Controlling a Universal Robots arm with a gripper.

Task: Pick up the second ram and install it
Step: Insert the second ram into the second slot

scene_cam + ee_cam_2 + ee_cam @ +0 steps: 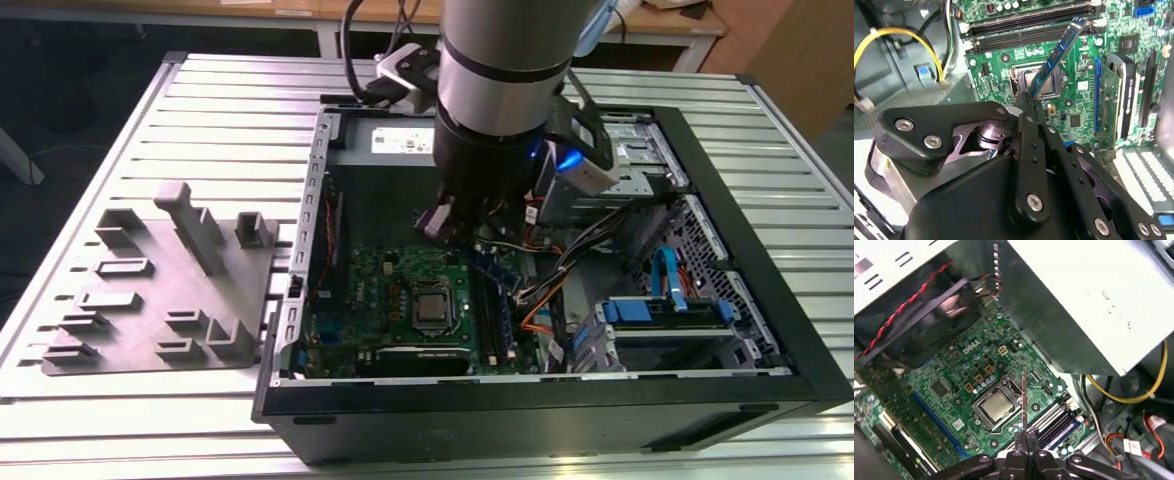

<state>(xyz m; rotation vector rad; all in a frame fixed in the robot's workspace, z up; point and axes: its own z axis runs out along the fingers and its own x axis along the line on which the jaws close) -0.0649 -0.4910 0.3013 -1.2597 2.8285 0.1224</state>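
My gripper is shut on the second ram, a thin, flat, dark stick with a bluish face that juts out from the fingertips. The stick hangs tilted above the green motherboard, its far end over the black memory slots. In the first wrist view the ram shows edge-on as a thin line rising from the gripper, between the CPU socket and the memory slots. In the exterior view the gripper is inside the open computer case, over the motherboard.
A grey holder tray with upright posts lies on the slatted table at the exterior view's left. Inside the case are the power supply, yellow cables, orange and black cables, a blue drive bay and an upright expansion card.
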